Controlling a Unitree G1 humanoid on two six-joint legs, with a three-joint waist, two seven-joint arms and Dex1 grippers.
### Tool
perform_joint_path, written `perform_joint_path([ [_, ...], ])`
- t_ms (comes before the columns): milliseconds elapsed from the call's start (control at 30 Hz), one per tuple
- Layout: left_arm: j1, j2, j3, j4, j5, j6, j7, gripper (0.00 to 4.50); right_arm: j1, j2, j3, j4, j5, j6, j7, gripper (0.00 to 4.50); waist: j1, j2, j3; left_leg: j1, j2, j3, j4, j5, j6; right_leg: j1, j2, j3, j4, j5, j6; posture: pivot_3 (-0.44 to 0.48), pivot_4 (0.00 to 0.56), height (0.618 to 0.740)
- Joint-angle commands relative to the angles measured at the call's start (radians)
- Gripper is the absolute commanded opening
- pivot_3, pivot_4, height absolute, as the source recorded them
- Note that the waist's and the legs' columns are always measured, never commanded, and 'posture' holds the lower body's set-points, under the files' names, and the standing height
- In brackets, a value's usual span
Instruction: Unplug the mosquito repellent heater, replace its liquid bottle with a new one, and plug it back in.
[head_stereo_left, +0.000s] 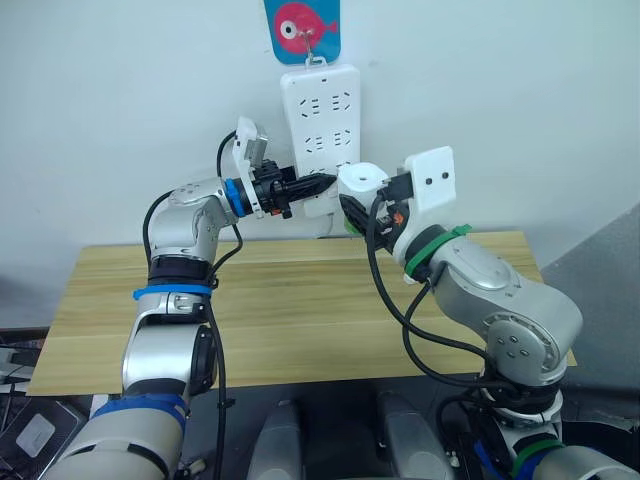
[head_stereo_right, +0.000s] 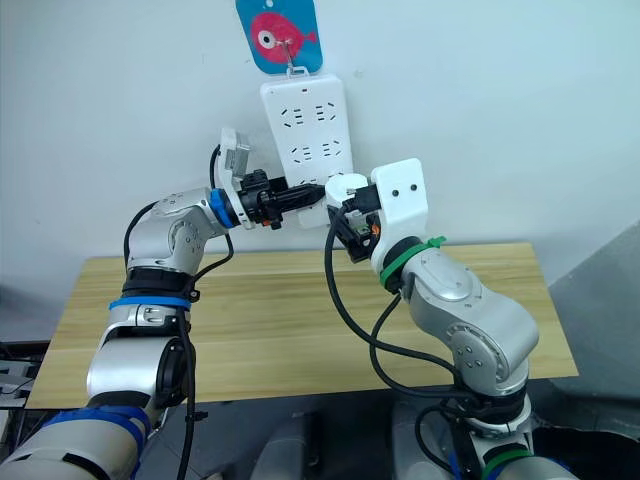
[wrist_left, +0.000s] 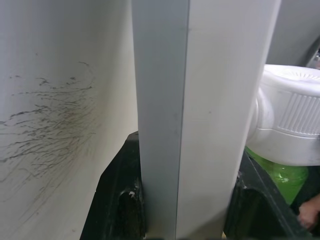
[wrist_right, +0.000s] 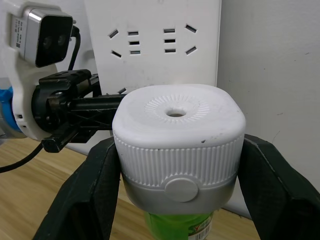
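So my right gripper is clamped on the heater, 1 black finger on each side of its ribbed white body, vent hole facing up toward my wrist cam. The green bottle is screwed in underneath and pokes out below the heater. I'm holding it up in the air above the wooden table, right in front of the lower end of the power strip hanging on the wall. My left gripper has its 2 fingers spread around the strip's lower edge, pinching it from both sides, just beside the heater.
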Motion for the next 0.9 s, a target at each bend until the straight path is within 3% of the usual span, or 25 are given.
perform_joint_path([
  [33, 0.000, -0.025, -0.046, -0.076, -0.035, -0.010, -0.062, 1.34, -0.015, 0.001, -0.007, 0.042, -0.053, -0.015, -0.007, 2.97, 0.000, 0.000, 0.000, 0.000, 0.000, 0.000, 0.000, 0.000, 0.000, 0.000, 0.000, 0.000, 0.000, 0.000, 0.000, -0.114, 0.250, 0.740],
  [500, -0.015, -0.017, -0.040, -0.044, -0.024, -0.031, -0.059, 1.34, -0.004, -0.003, 0.045, 0.095, -0.129, -0.076, 0.034, 2.97, -0.003, 0.000, 0.000, 0.000, 0.000, 0.001, 0.000, 0.000, 0.000, 0.000, 0.000, 0.000, 0.000, 0.000, 0.000, -0.117, 0.256, 0.740],
  [833, -0.030, 0.004, -0.017, -0.019, -0.021, -0.038, -0.034, 4.38, 0.005, 0.007, 0.031, 0.093, -0.162, -0.083, 0.052, 2.97, 0.005, 0.000, 0.000, 0.000, -0.002, 0.000, 0.000, 0.000, 0.000, 0.000, -0.002, 0.000, -0.001, 0.000, 0.000, -0.119, 0.254, 0.740],
  [900, -0.025, 0.026, -0.022, -0.036, -0.029, -0.017, -0.063, 4.44, 0.006, 0.009, 0.029, 0.094, -0.170, -0.084, 0.057, 2.97, 0.004, 0.000, 0.000, 0.000, -0.002, 0.000, 0.000, 0.000, 0.000, 0.000, -0.002, 0.000, -0.001, 0.000, 0.000, -0.119, 0.254, 0.740],
])
